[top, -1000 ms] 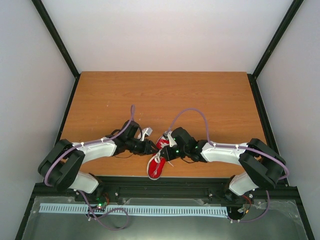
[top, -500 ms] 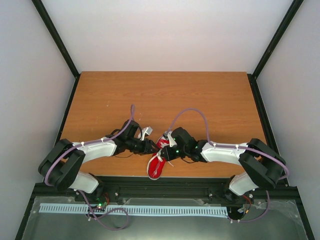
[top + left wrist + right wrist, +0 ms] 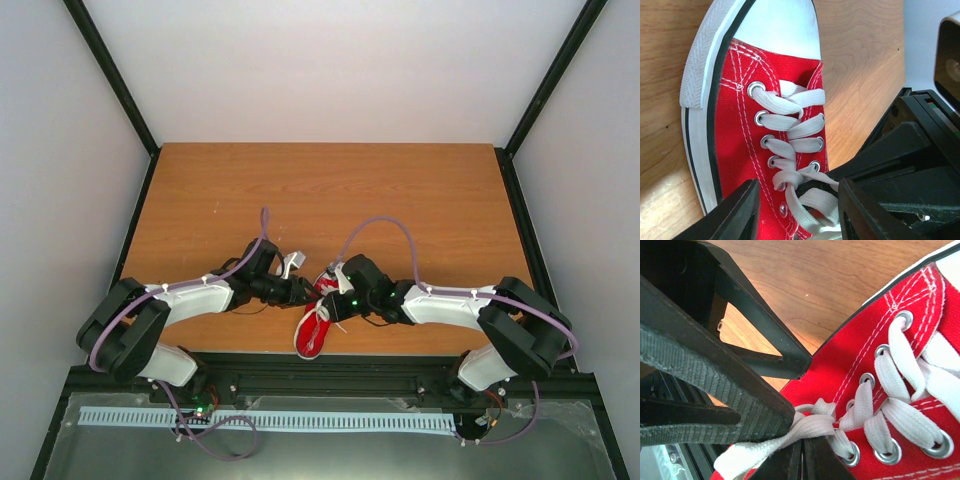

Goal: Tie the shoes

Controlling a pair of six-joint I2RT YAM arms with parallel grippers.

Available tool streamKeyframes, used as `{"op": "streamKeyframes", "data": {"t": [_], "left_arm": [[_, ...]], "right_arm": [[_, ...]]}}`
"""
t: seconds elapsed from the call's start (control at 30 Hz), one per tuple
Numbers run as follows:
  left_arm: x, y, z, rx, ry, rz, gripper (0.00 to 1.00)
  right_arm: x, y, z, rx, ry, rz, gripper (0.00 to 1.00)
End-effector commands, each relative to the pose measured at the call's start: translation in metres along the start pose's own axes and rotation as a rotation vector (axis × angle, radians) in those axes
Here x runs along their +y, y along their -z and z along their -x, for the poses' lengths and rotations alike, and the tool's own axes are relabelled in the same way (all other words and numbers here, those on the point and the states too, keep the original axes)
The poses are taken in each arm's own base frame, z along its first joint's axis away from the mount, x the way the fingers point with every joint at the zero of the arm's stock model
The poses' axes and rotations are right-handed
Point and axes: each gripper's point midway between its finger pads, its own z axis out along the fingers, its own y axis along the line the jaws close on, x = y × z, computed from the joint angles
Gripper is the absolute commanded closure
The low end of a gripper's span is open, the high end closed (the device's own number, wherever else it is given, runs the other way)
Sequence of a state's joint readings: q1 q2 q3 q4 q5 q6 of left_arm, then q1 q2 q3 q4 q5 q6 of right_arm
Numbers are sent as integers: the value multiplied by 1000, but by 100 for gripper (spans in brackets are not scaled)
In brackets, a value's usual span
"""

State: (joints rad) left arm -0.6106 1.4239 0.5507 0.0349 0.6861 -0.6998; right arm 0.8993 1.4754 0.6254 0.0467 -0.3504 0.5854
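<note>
Far half of the bench (image 3: 330,190): bare wood from side wall to side wall, free passage behind both arms.

Near edge, middle: crowded. The shoe (image 3: 311,336) lies just beside the black rail (image 3: 400,368).

The left pincer (image 3: 797,202) and the right pincer (image 3: 801,461) meet over the lacing, nearly touching each other. Nothing could pass between them.

Left pincer: jaws apart, straddling the crossed laces, tips close over the red canvas.

Right pincer: clamped on a lace (image 3: 790,434). That strand runs from the eyelets into its tips and bars the small gap under the left pincer's ribbed finger (image 3: 715,375).

Both forearms lie low along the near edge and block any approach from the sides. A purple cable (image 3: 385,225) arches above the right wrist.
</note>
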Motion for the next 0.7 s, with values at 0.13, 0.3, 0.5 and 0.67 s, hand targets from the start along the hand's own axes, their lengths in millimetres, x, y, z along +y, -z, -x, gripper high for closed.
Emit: {"op": "streamKeyframes", "data": {"t": [0.13,0.3,0.5,0.67], "left_arm": [[-18,3,12,-22,-37,-65,54],[-19,1,11,-14,-37,-72,61],[-23,-2,9,-1,-45,-87,69],[-23,-7,3,27,-45,-95,75]], "right_arm": [[3,-1,0,-6,12,5,97],[2,-1,0,-6,12,3,97],[2,-1,0,-6,12,3,97],[2,0,1,-9,11,0,97]]}}
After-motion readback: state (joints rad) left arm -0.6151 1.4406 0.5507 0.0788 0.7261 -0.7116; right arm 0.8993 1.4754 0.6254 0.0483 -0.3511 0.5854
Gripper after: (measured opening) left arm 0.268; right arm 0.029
